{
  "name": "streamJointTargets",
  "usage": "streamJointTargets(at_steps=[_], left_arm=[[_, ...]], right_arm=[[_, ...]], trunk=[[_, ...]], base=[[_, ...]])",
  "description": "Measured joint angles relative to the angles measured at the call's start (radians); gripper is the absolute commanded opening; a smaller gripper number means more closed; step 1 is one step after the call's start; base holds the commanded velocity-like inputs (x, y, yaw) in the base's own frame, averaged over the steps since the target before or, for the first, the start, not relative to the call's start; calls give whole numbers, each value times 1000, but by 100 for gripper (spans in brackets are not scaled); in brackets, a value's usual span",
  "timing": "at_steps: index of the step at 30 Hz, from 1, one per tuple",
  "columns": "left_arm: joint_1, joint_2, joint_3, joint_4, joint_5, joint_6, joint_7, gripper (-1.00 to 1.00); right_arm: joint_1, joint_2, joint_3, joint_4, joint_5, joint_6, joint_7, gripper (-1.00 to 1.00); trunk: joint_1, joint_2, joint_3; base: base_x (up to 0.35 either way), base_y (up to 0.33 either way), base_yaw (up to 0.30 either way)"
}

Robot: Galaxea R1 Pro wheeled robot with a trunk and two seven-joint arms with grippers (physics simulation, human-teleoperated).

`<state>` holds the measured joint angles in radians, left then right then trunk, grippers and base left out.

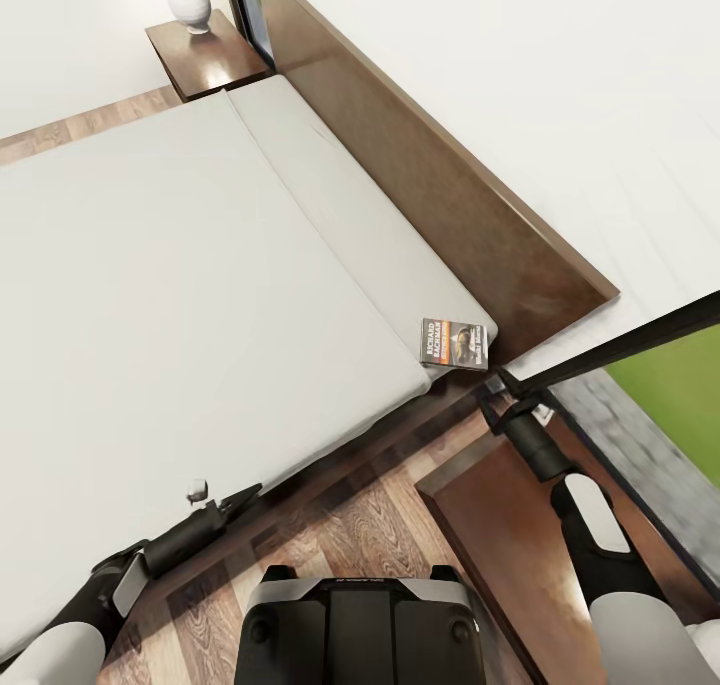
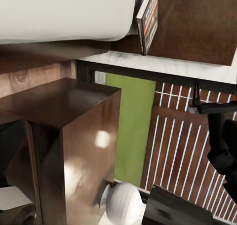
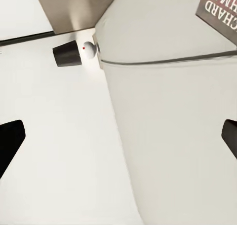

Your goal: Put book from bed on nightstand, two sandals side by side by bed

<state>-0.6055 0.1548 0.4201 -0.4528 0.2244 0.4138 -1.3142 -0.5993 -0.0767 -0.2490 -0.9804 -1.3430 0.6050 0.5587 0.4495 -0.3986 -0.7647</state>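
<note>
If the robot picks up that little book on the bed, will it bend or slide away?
The book looks thin, so it is probably light and may flex a little if gripped by one edge. It lies flat at the corner of the soft mattress, so it likely won't roll, but a push could slide it off the edge.

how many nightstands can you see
2: one nightstand at the bed's far side, with a lamp on it; the other nightstand at the near side, beside the right arm.
</note>
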Motion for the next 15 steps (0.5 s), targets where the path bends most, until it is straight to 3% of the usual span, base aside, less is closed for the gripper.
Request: streamJointTargets(at_steps=[7,11,15], left_arm=[[0,-1,1,1,-1,-1,0,100],[0,-1,1,1,-1,-1,0,100],[0,-1,1,1,-1,-1,0,100]], right_arm=[[0,3,0,-19,1,-14,86,100],[0,3,1,11,22,-204,113,100],[0,3,1,47,47,-332,118,100]], trunk=[[0,0,0],[0,0,0],[0,0,0]], base=[[0,0,0],[0,0,0],[0,0,0]])
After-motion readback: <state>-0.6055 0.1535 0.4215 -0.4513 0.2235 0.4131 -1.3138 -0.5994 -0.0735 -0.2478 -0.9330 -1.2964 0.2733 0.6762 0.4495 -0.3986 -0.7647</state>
